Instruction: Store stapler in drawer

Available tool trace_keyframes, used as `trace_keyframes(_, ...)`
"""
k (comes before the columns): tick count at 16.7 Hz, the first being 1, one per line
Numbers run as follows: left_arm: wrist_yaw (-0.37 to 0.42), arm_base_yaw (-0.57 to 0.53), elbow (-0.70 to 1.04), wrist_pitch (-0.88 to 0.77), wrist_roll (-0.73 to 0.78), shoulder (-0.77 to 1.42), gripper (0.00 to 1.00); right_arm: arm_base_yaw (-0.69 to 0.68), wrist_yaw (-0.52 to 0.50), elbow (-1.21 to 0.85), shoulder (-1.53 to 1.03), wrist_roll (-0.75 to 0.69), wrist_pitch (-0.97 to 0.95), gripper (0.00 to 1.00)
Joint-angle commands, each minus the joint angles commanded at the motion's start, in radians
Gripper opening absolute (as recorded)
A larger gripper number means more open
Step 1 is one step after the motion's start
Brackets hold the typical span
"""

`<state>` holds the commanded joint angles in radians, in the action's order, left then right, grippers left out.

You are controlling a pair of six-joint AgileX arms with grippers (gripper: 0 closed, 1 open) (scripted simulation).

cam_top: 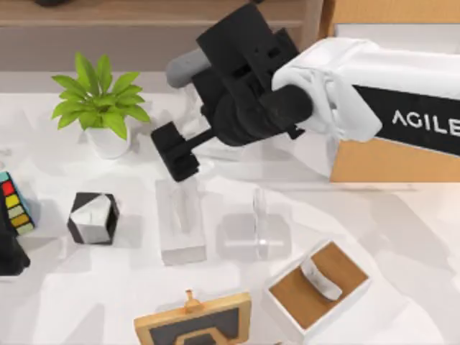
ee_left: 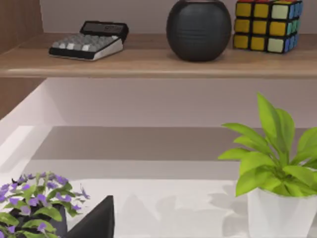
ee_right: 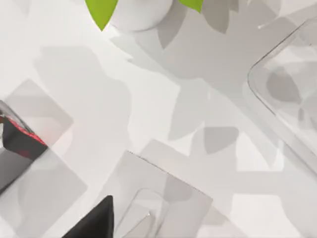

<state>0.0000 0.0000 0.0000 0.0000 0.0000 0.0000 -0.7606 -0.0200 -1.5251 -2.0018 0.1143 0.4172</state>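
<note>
The stapler (cam_top: 180, 221) lies on the white table (cam_top: 402, 237), right of the tissue box (cam_top: 255, 233). The right gripper (cam_top: 177, 152) hangs over the tissue box's far end, fingers spread and holding nothing. Its arm reaches in from the right, covering part of the drawer (cam_top: 374, 159). The left arm sits parked at the table's left edge, mostly cut off.

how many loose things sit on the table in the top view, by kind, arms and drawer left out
plant: 1
cubes: 2, puzzle cube and black and white cube
tissue box: 1
stapler: 1
tray: 1
curved piece in the tray: 1
framed board: 1
total: 8
</note>
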Motion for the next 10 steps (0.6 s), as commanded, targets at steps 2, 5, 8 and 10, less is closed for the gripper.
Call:
trace_keyframes(2, 0.0, 0.0, 0.0, 0.0, 0.0, 0.0, 1.0, 0.003, 0.01, -0.11, -0.05, 0.147, 0.211, 1.0)
trace_keyframes(5, 0.0, 0.0, 0.0, 0.0, 0.0, 0.0, 1.0, 0.016, 0.017, -0.242, -0.125, 0.331, 0.484, 1.0)
trace_keyframes(8, 0.0, 0.0, 0.0, 0.0, 0.0, 0.0, 1.0, 0.032, 0.02, -0.335, -0.189, 0.468, 0.689, 1.0)
trace_keyframes(10, 0.0, 0.0, 0.0, 0.0, 0.0, 0.0, 1.0, 0.041, 0.02, -0.374, -0.219, 0.529, 0.781, 1.0)
